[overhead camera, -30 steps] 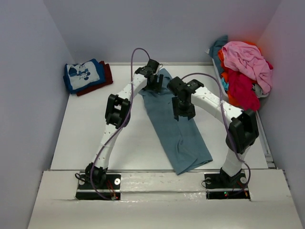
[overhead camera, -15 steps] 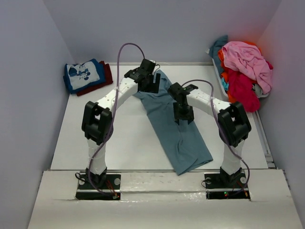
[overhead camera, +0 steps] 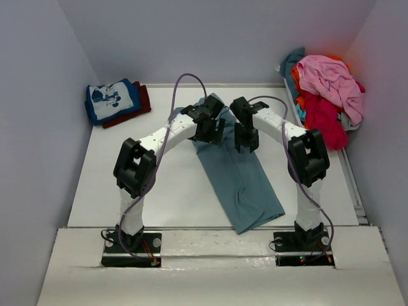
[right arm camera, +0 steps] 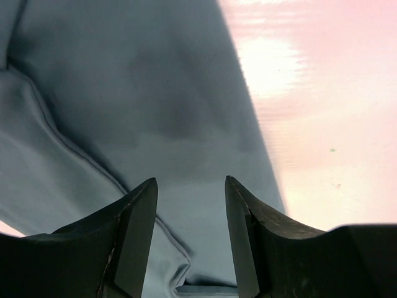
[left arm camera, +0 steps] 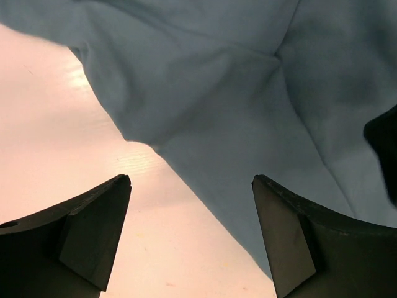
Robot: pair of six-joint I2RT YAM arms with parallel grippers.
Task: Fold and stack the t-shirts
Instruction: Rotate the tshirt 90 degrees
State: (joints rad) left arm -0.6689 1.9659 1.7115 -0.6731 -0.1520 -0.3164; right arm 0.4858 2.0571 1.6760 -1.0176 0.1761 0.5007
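A slate-blue t-shirt (overhead camera: 245,185) lies as a long strip on the white table, running from the back centre to the front edge. My left gripper (overhead camera: 215,135) hovers over its far left edge, jaws wide open (left arm camera: 192,180) above the cloth's border (left arm camera: 236,93) and bare table. My right gripper (overhead camera: 246,144) hangs just right of it over the shirt (right arm camera: 155,81), closing (right arm camera: 190,180) with nothing between its fingers. A folded blue cartoon-print tee (overhead camera: 112,99) rests on a dark red one (overhead camera: 141,109) at the back left.
A heap of unfolded tees, pink (overhead camera: 331,80), red (overhead camera: 324,121), orange and teal, fills a tray at the back right. Walls close in on the left, back and right. The table's raised front ledge (overhead camera: 210,236) carries both arm bases.
The left gripper has moved nearer, from the shirt's far top to its left edge. The right gripper has moved farther back along the shirt, and its jaws have narrowed slightly.
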